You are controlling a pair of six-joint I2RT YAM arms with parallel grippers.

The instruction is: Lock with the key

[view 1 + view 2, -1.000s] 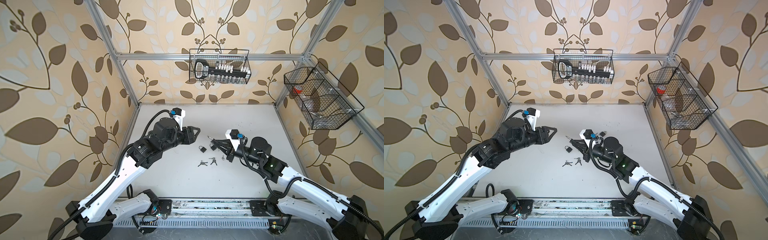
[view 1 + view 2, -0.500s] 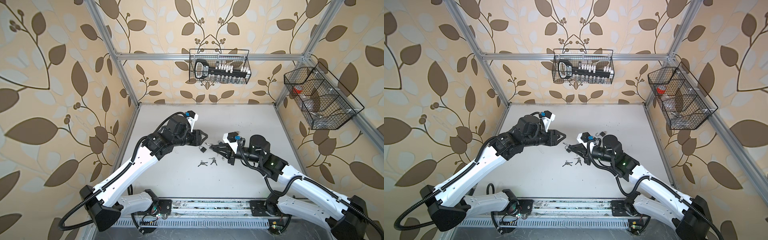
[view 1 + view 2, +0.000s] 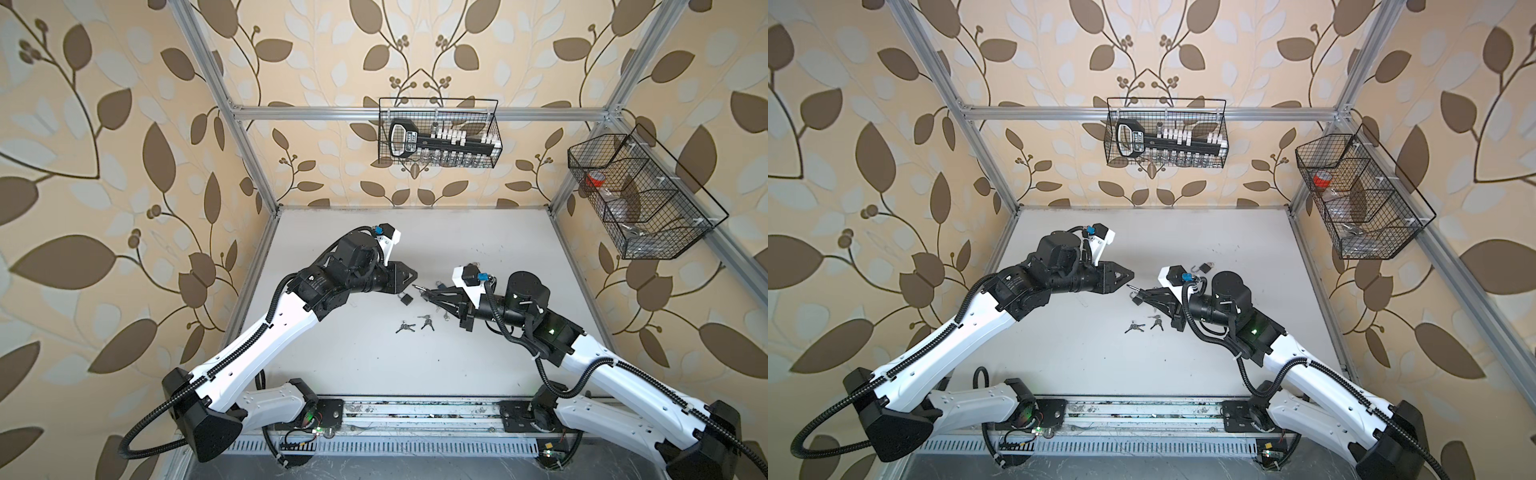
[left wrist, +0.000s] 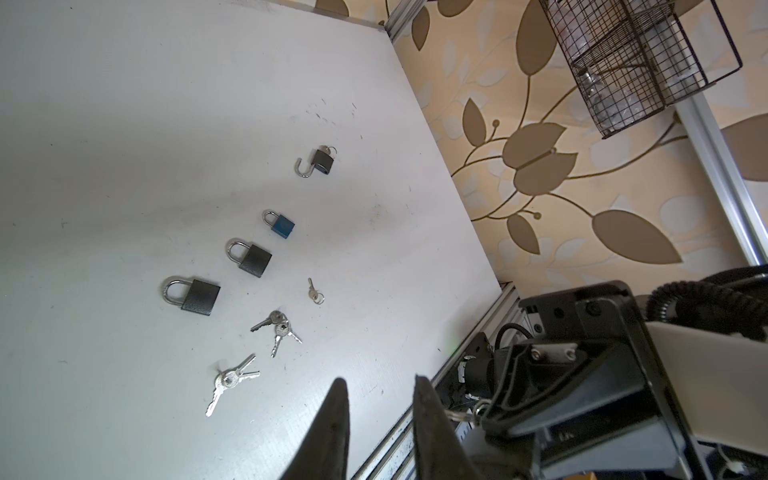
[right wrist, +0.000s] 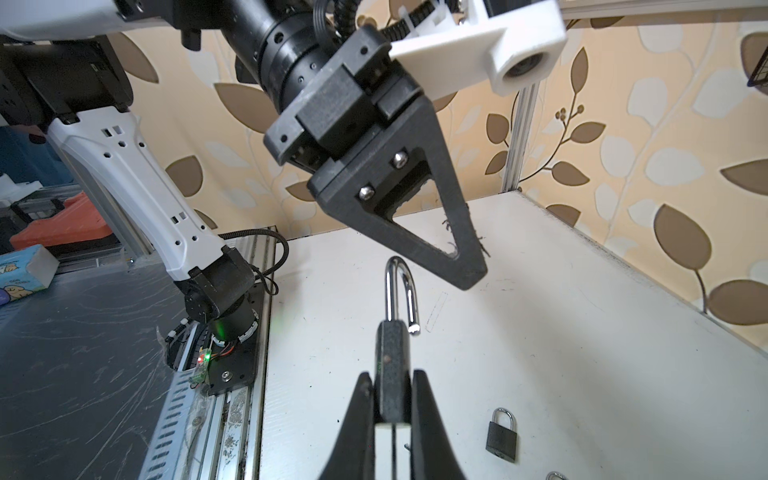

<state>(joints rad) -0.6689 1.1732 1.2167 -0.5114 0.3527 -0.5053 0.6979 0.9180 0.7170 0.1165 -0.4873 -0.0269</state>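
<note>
Far wire basket (image 3: 457, 100): black key-shaped rack (image 3: 449, 143); right wire basket (image 3: 648, 245): red item (image 3: 596, 179); right jaws gripping open padlock (image 5: 391, 361); left jaws parted, empty.

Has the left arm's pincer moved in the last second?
Yes, rightward: the left pincer was left of the loose padlock; now its tip sits directly behind it.

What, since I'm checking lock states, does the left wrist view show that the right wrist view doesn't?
Left wrist only: loose keys and a lying padlock, its shackle swung out. Right wrist only: the right pincer clamping a black padlock, its shackle open. Both: the left pincer and the white table.
</note>
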